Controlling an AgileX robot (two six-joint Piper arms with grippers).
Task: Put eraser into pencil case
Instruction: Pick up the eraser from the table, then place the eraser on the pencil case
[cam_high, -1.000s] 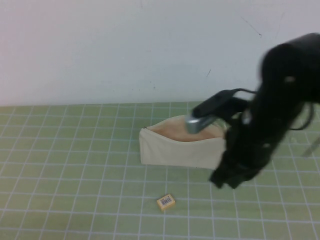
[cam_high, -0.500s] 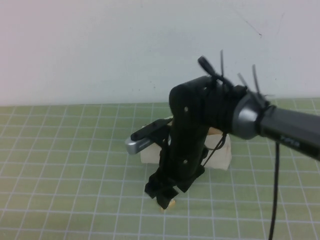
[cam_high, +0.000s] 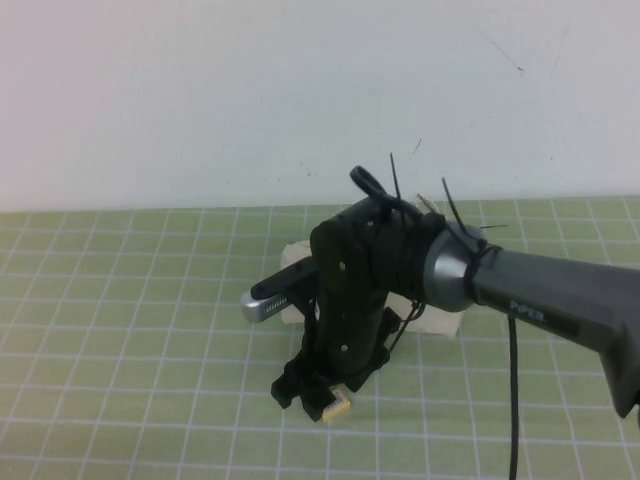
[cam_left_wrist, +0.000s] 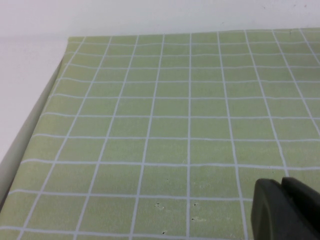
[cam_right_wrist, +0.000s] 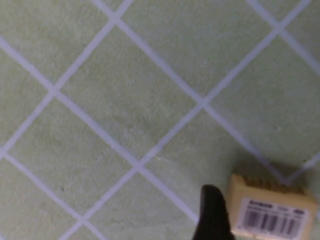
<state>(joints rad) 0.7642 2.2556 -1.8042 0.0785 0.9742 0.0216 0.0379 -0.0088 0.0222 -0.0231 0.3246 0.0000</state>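
The right gripper (cam_high: 312, 395) is low over the green grid mat (cam_high: 130, 330), right at the eraser (cam_high: 337, 405), one fingertip (cam_right_wrist: 212, 212) just beside its barcode label; whether its fingers are apart or together I cannot tell. The pencil case (cam_high: 440, 320) sits behind the arm, mostly hidden. The left gripper (cam_left_wrist: 285, 210) hangs over bare mat, its state unclear.

Black right arm (cam_high: 540, 300) with grey collar, cable ties, dangling black cable.
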